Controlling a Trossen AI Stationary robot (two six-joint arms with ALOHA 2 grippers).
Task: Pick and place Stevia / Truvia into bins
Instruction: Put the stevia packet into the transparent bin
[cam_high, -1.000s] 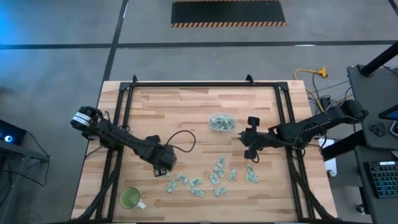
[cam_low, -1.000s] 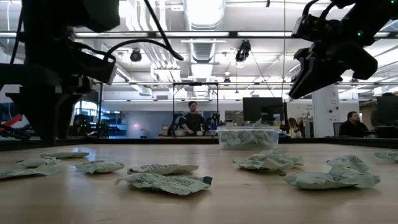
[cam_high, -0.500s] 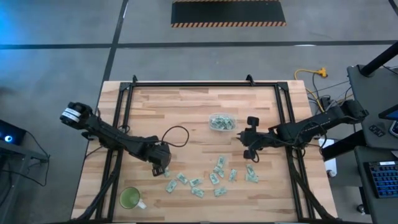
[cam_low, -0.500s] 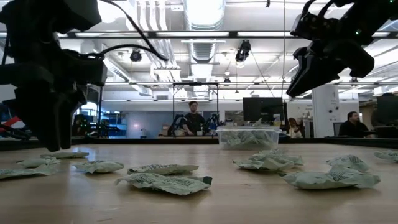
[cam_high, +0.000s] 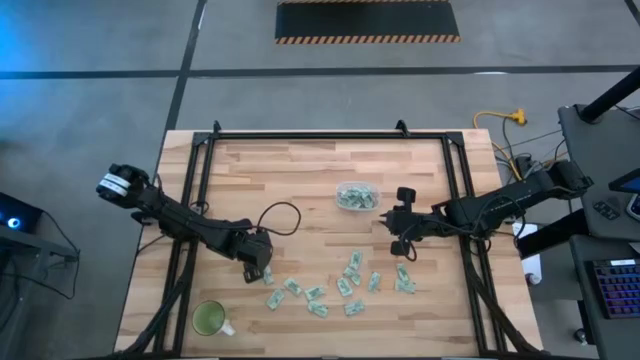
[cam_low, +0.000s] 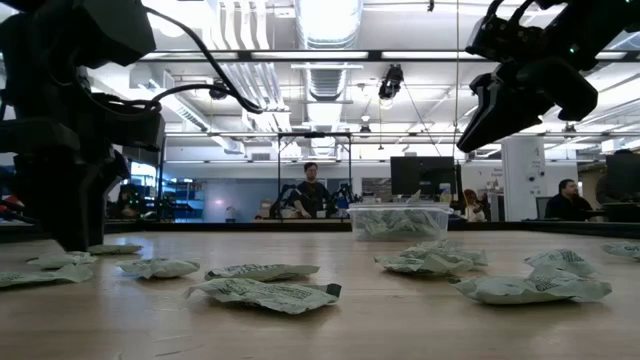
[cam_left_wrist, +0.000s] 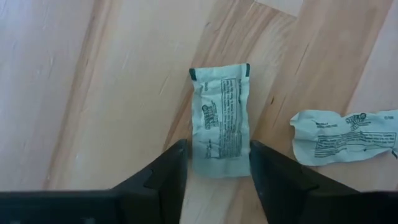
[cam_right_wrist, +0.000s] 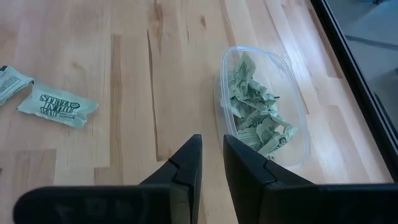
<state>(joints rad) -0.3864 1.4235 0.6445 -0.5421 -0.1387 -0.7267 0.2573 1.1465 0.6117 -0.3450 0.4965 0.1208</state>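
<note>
Several pale green sachets (cam_high: 330, 285) lie flat and scattered on the wooden table's near middle. My left gripper (cam_high: 257, 272) is open and down at the table. Its two fingers (cam_left_wrist: 168, 171) stand on either side of the near end of one sachet (cam_left_wrist: 219, 112), which lies flat on the wood. Another sachet (cam_left_wrist: 345, 134) lies beside it. The clear tub (cam_high: 355, 197) holds several crumpled sachets (cam_right_wrist: 258, 115). My right gripper (cam_high: 392, 222) hovers above the table beside the tub, its fingers (cam_right_wrist: 186, 162) nearly together with nothing between them. My left gripper has its fingers close against the two long edges of the sachet's near end (cam_left_wrist: 217, 165), pointing down at the table and lying along the sachet. I cannot tell whether they touch it. The sachet lies flat on the wood.
A green cup with a handle (cam_high: 210, 318) stands at the table's near left corner. Black frame rails (cam_high: 195, 200) run along the left, right and far edges. A loose sachet (cam_right_wrist: 59, 106) lies on the near side of the tub. People sit in the room beyond.
My left gripper has gone down to the table and a little toward the near left, ending with its fingers astride a sachet.
</note>
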